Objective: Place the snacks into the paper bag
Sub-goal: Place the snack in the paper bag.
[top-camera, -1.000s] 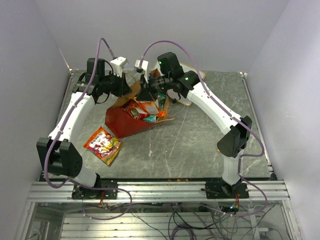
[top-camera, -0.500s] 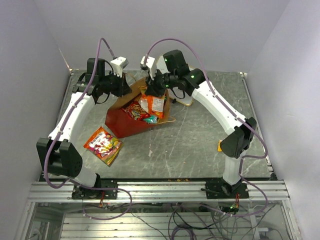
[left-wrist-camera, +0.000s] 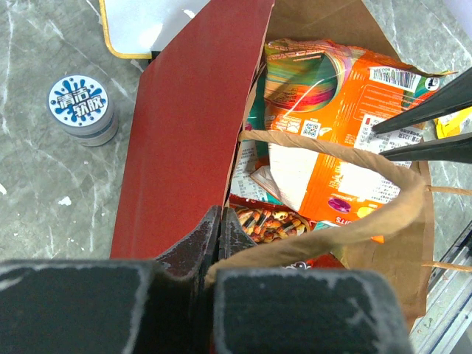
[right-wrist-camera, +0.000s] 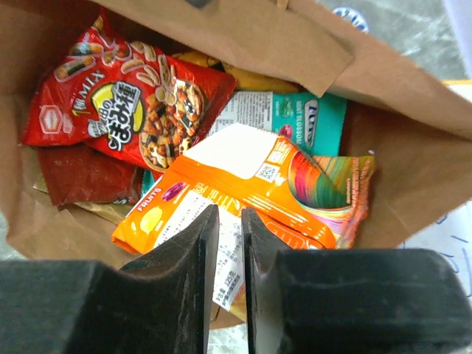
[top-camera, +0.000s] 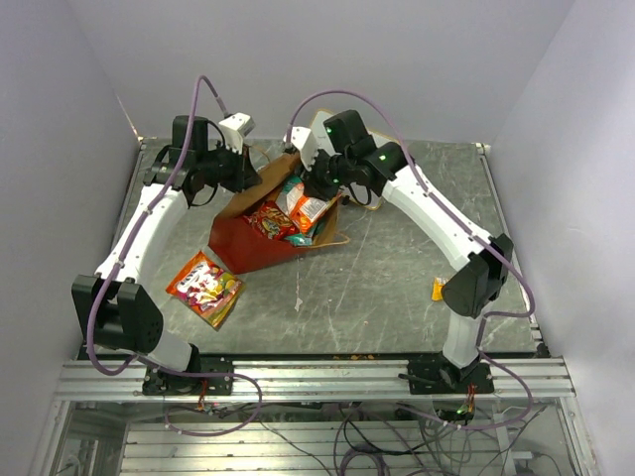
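Right wrist, right gripper (right-wrist-camera: 227,214) narrow, just over orange crinkly snack pkt (right-wrist-camera: 243,184) in red paper bag (right-wrist-camera: 413,169), left gripper (left-wrist-camera: 221,217) clamped on bag rim

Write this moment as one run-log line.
left gripper: shut on paper bag | right gripper: nearly shut, over orange packet inside bag | loose packet on table

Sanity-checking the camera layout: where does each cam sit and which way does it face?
Top external: high behind the bases, looking down at the table; left arm and right arm show.
Left wrist: beside the paper bag, looking down into its mouth; left fingers pinch its edge.
Right wrist: over the bag mouth, looking straight in; right fingers are just over the orange packet.
Shared: both wrist views show that packet in the bag.
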`<state>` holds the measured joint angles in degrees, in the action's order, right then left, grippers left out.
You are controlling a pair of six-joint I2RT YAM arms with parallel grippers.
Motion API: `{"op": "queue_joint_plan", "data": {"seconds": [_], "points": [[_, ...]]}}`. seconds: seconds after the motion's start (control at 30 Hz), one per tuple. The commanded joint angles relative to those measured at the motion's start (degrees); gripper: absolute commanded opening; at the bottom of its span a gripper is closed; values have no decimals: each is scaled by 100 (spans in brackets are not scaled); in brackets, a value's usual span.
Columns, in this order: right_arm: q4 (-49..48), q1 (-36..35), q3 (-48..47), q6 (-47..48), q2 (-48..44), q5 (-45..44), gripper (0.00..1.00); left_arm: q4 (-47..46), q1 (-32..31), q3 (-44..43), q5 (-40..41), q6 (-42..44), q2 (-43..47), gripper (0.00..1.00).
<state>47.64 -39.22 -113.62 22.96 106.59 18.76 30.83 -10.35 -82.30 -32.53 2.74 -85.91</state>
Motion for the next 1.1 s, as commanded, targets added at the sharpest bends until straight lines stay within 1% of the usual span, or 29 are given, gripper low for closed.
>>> {"op": "queue_joint_plan", "data": {"seconds": [0.0, 0.23, 0.4, 0.53, 0.57, 0.7, 0.8, 0.9, 1.07], "points": [[233, -6, 56, -55, 351, -61, 18, -300, -18, 61, 53, 17, 145, 7], [-3, -6, 151, -177, 764, 266, 12, -329, -19, 130, 79, 40, 203, 7], [-200, -6, 35, -116, 1062, 305, 10, -366, -18, 177, 62, 17, 242, 7], [-320, 6, -60, -82, 974, 357, 9, -346, -20, 192, 92, 40, 248, 7], [-333, 15, -71, -66, 959, 387, 10, -346, -20, 196, 112, 53, 252, 7], [-240, 98, -66, 136, 416, 482, 20, -354, -19, 188, 118, 68, 212, 7], [-35, 149, -19, 428, 48, 535, 29, -367, -19, 173, 58, 44, 168, 7], [212, 152, 83, 786, -327, 503, 53, -351, -20, 125, 19, 38, 122, 7], [564, 147, 393, 1377, -702, 152, 73, -348, -20, 107, -12, 30, 96, 7]]}}
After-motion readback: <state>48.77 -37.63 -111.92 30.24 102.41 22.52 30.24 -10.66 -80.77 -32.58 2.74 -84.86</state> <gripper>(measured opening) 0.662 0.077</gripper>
